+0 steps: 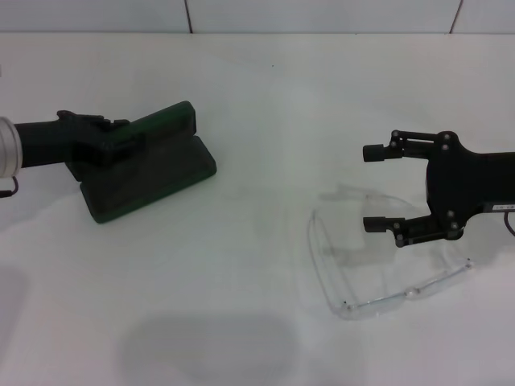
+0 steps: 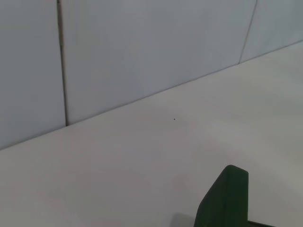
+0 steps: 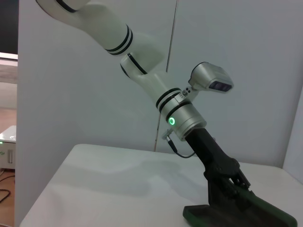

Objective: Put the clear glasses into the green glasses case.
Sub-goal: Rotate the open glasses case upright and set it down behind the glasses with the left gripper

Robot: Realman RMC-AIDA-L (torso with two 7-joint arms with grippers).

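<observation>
The green glasses case sits open on the white table, on the robot's left, and the left gripper is at its lid; I cannot tell its finger state. The right gripper hovers spread wide above the clear glasses.

White table, backed by a pale panelled wall, is carrying two items: the green glasses case lying open toward its left, the clear glasses resting toward its right, well apart.
</observation>
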